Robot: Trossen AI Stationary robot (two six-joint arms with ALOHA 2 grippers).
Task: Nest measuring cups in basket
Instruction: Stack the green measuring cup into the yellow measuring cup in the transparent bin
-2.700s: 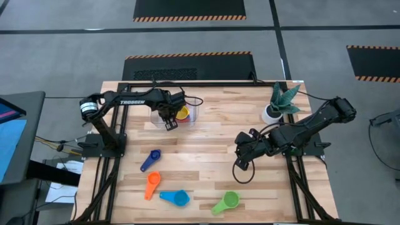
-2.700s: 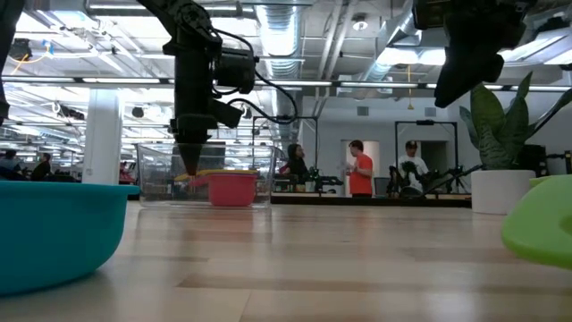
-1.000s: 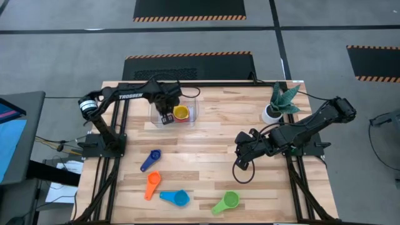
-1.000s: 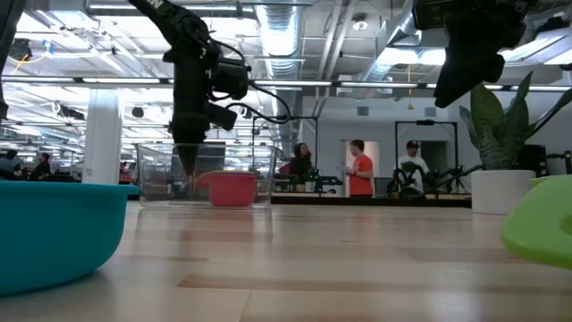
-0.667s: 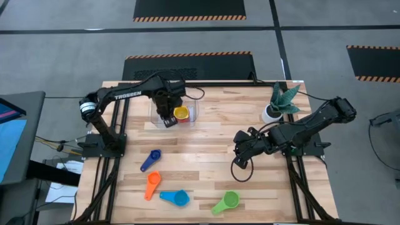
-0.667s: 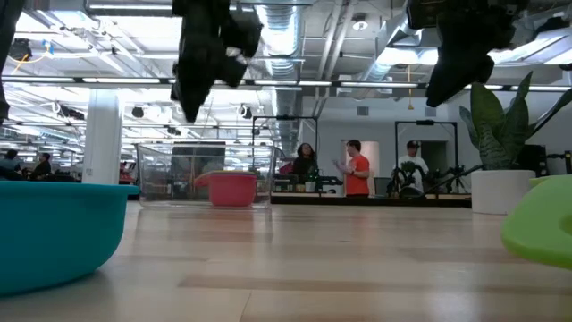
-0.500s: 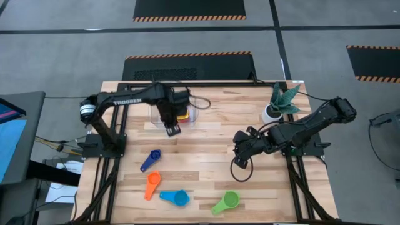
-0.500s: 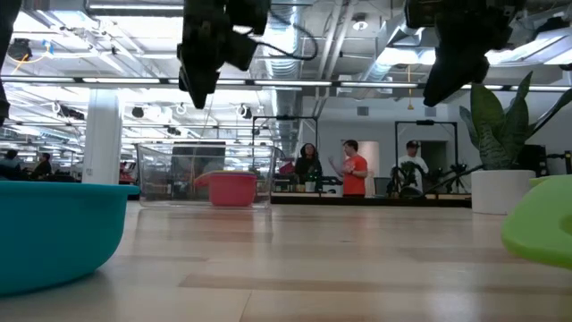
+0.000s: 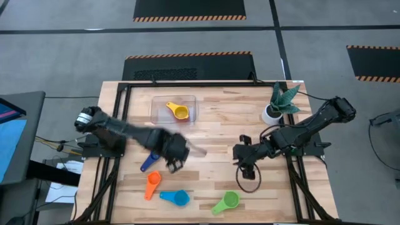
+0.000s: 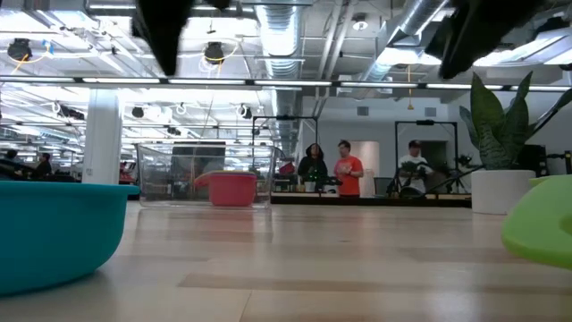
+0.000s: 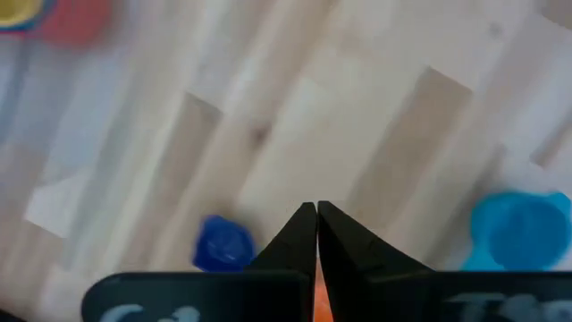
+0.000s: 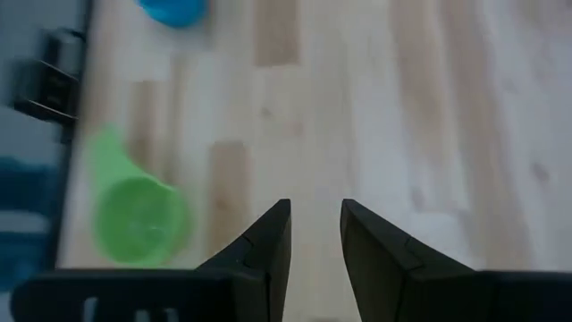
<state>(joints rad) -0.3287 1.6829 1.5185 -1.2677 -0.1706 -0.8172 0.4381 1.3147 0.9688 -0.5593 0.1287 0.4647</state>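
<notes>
The clear basket (image 9: 174, 109) stands at the far middle of the table with a yellow cup (image 9: 179, 112) nested on a red cup (image 10: 231, 189). On the near half lie a dark blue cup (image 9: 149, 162), an orange cup (image 9: 152, 184), a light blue cup (image 9: 175, 197) and a green cup (image 9: 227, 201). My left gripper (image 9: 174, 164) hangs shut and empty above the table, just right of the dark blue cup (image 11: 222, 243). At mid-right my right gripper (image 9: 245, 165) is raised and open with nothing between its fingers (image 12: 315, 216). It points toward the middle of the table.
A white plant pot (image 9: 271, 114) stands at the far right corner. Bare wood lies between the basket and the loose cups. A black cable loop (image 9: 248, 182) hangs under my right gripper. People stand in the room beyond the table's far edge.
My left gripper has risen out of the basket and swung fast toward the table's near edge. It has stayed shut and is now beside the dark blue cup. The yellow cup has stayed in the basket. My right gripper has rolled at the wrist, roughly in place.
</notes>
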